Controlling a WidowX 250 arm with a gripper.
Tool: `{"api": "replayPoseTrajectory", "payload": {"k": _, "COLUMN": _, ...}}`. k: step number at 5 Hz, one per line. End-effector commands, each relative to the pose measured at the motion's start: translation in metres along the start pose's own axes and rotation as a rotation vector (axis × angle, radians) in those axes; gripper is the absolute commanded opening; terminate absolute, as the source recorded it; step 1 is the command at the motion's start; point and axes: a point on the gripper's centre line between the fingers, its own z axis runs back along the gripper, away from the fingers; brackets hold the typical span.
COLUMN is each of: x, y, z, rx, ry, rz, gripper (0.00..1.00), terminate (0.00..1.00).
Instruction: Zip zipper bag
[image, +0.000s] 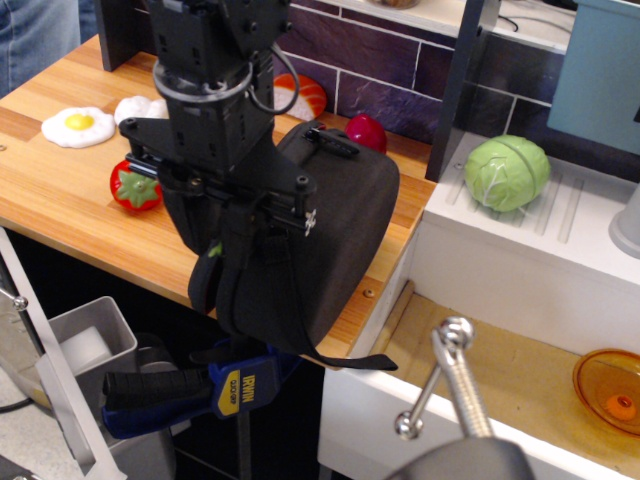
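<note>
The zipper bag (345, 225), a black boxy fabric case, stands on the front edge of the wooden counter (60, 205) and partly overhangs it. Its top handle (335, 143) points to the back and its webbing strap (295, 310) hangs down in front. My black gripper (215, 238) is pressed against the bag's left front corner. The lime-green pull tab (213, 251) shows just between and below the fingertips. The fingers stand close together around the tab, dark against the dark fabric, so I cannot tell whether they pinch it.
A red toy strawberry (135, 187), a fried egg (78, 125), a salmon piece (305, 95) and a red ball-like toy (366, 132) lie on the counter. A green cabbage (507, 172) sits on the white sink unit. An orange bowl (607, 390) lies in the basin. A blue clamp (195, 390) hangs below the counter edge.
</note>
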Motion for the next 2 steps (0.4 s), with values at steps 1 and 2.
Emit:
{"api": "replayPoseTrajectory", "payload": {"k": 1, "x": 0.0107, "y": 0.0022, "z": -0.0045, "rx": 0.025, "ry": -0.02, "rz": -0.027, "gripper": 0.0, "terminate": 0.0}}
{"api": "replayPoseTrajectory", "payload": {"k": 2, "x": 0.0047, "y": 0.0071, "z": -0.0106, "rx": 0.034, "ry": 0.013, "rz": -0.043, "gripper": 0.0, "terminate": 0.0}}
